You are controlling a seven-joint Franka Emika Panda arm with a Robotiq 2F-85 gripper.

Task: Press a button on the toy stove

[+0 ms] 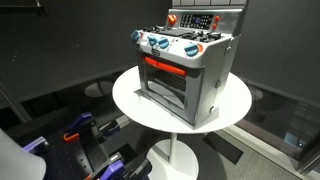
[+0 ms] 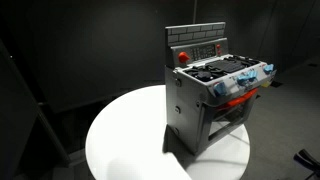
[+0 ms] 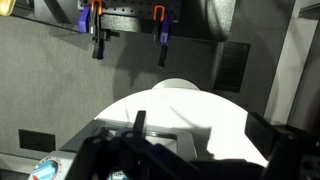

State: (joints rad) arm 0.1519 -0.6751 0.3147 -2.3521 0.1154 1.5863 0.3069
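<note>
Surrounding everything is a dark room (black walls, dim floor). A round white table shows in both exterior views. The toy stove stands upright on it, off-centre, close to one edge of the tabletop, with the opposite side bare. The gripper shows only as black shapes along the bottom of the wrist view, above the tabletop; I cannot tell its opening or any contact. Two orange-handled clamps are fixed to my own stand. On the stove: red-orange door handle, blue-white knobs, and a red button on the raised back panel.
</note>
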